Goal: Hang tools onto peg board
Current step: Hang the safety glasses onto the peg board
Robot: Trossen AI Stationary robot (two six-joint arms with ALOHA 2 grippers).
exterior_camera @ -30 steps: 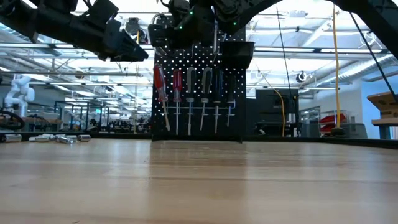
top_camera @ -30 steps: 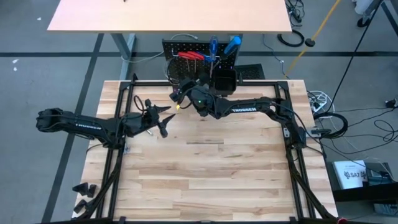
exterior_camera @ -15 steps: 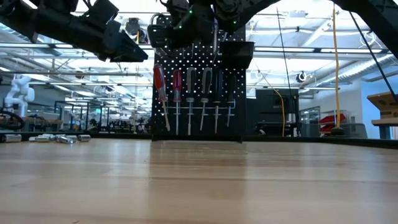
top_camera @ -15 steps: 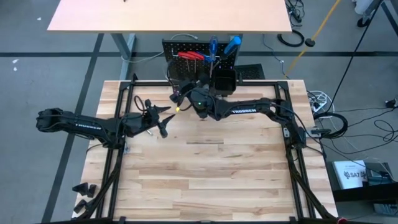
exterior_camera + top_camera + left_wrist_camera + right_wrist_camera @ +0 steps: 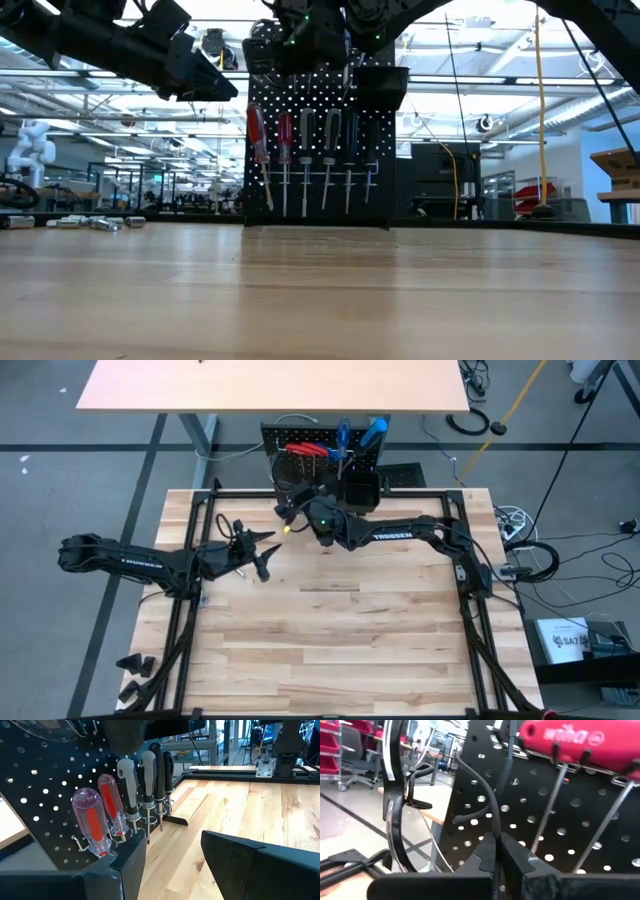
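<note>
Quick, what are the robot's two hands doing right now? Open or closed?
Left gripper: open, holding nothing, above the table.
Right gripper: closed on the arm of the glasses, up by the peg board.

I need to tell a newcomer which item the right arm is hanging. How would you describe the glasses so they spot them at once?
Find the upright black peg board at the table's far edge. At its top left corner, above the row of hanging screwdrivers, the right gripper pinches a thin black temple arm in its shut jaws. That belongs to the glasses: the only black-framed, clear-lensed item, with no handle or shaft.
</note>
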